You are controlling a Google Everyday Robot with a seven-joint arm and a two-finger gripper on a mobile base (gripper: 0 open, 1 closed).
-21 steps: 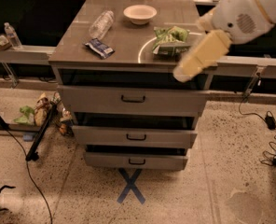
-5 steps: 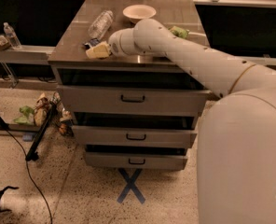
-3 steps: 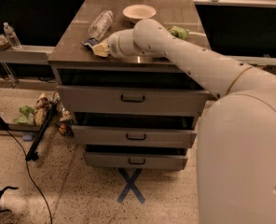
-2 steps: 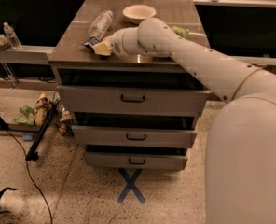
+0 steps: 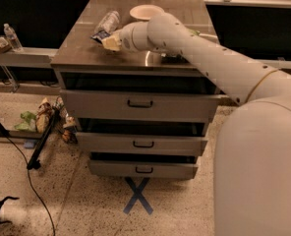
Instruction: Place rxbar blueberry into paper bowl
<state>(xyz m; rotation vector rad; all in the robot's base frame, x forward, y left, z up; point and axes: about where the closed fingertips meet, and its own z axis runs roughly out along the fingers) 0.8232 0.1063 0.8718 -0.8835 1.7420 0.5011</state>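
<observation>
The rxbar blueberry (image 5: 99,35), a small dark blue bar, sticks out to the left of my gripper (image 5: 109,41) and is held just above the steel cabinet top (image 5: 79,58). The gripper's pale fingers (image 5: 112,43) are closed on the bar's right end. The off-white paper bowl (image 5: 146,12) stands at the back of the top, behind and to the right of the gripper. My arm reaches in from the right across the top.
A clear plastic bottle (image 5: 108,20) lies just behind the bar. A green chip bag (image 5: 195,32) is mostly hidden behind my arm. The cabinet has three drawers (image 5: 140,103). A small bottle (image 5: 11,36) stands on the left shelf. Cables and litter lie on the floor at left.
My gripper came down on the bar at the top's front left, closed on it, and has now lifted it a little up and back towards the bottle.
</observation>
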